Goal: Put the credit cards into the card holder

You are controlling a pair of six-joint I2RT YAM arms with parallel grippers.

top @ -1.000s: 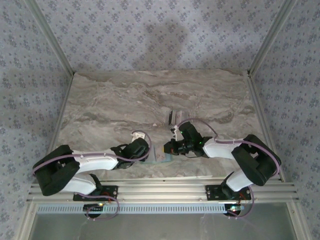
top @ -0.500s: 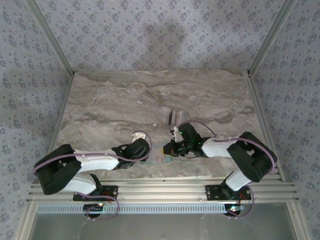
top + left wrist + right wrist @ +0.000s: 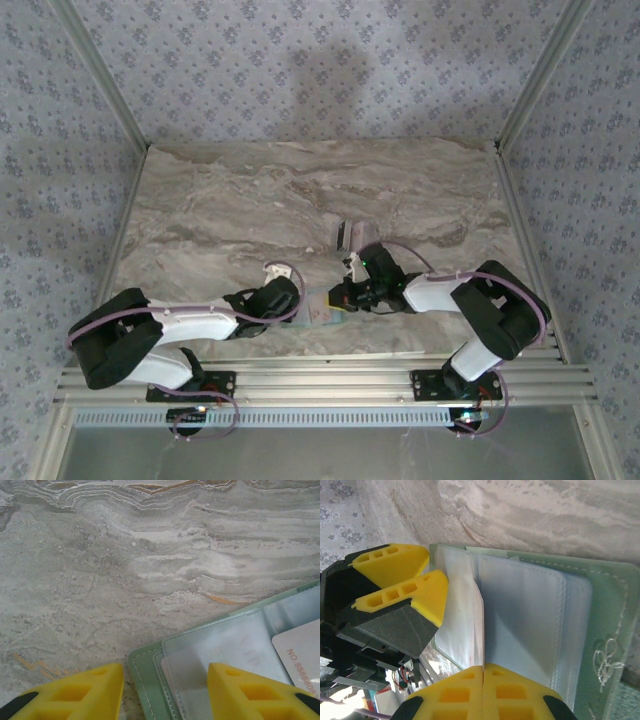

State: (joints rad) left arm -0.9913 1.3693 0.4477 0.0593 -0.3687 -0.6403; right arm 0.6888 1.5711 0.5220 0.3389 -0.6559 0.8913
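The sage-green card holder (image 3: 322,311) lies open near the table's front edge, between my two grippers. My left gripper (image 3: 164,682) is open and straddles one corner of the holder (image 3: 147,675): one finger stands on the marble, the other over a clear pocket. My right gripper (image 3: 484,669) is shut on a thin pale credit card (image 3: 481,625), seen edge-on, whose far edge reaches the holder's clear pockets (image 3: 525,620). A pale card (image 3: 300,655) with a printed number lies over the holder. The left gripper's yellow fingers (image 3: 395,565) stand close beside it.
More silvery credit cards (image 3: 346,235) stand in a small stack on the marble table (image 3: 230,210), just beyond the right gripper (image 3: 341,297). Patterned walls and metal rails enclose the table. Marble extends beyond the holder (image 3: 150,555).
The right arm has crept slightly left at the elbow, still holding the card. The left gripper has stayed in place on the holder's corner.
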